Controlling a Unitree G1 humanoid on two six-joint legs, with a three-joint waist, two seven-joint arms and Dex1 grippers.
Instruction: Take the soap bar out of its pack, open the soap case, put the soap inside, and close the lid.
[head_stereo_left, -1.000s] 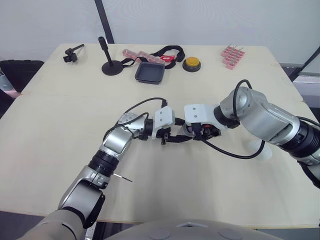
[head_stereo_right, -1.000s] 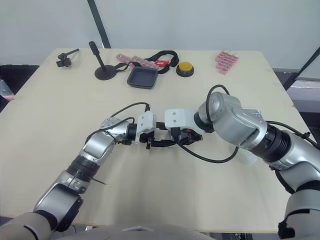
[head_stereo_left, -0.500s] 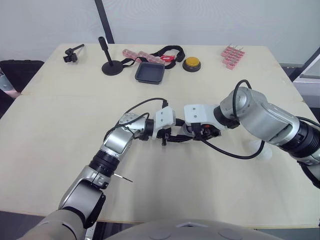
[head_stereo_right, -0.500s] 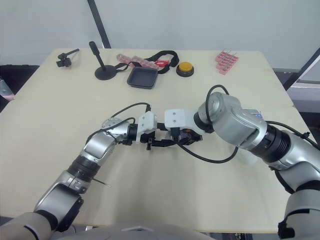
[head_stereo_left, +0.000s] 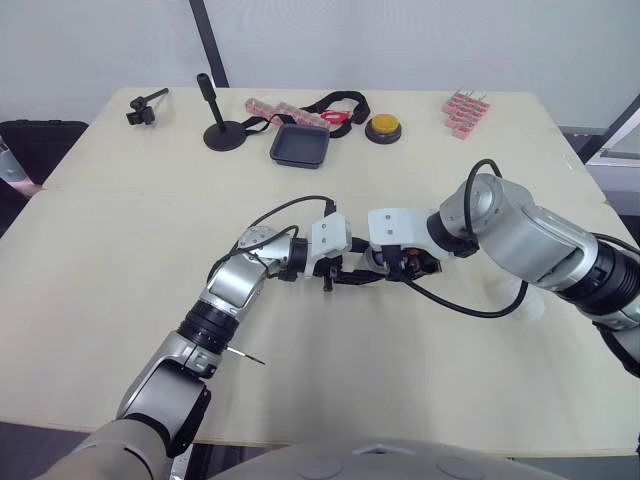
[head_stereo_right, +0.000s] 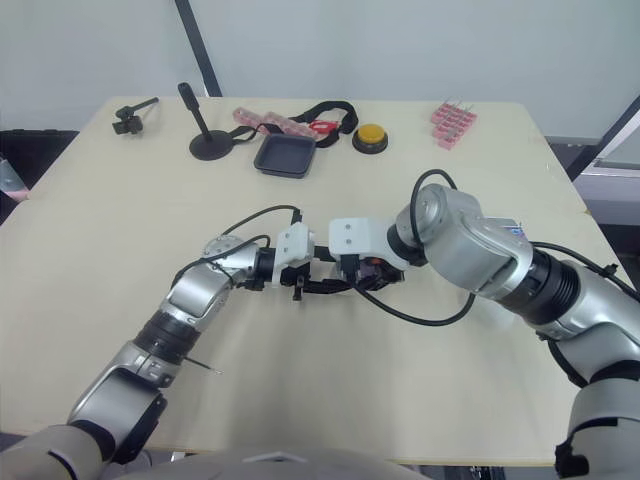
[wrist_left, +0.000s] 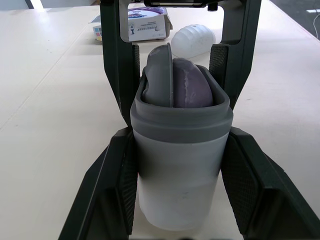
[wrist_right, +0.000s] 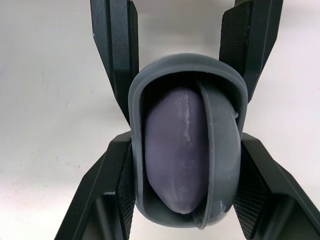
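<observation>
Soap case (wrist_left: 177, 150) still between left gripper (wrist_left: 177, 136), right gripper (wrist_right: 186, 146)

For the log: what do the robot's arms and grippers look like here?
The left arm and right arm are rounded silver shells with black joint rings. A white block sits at each wrist, fed by a looping black cable. The left gripper and right gripper each have two black fingers with textured pads.
</observation>
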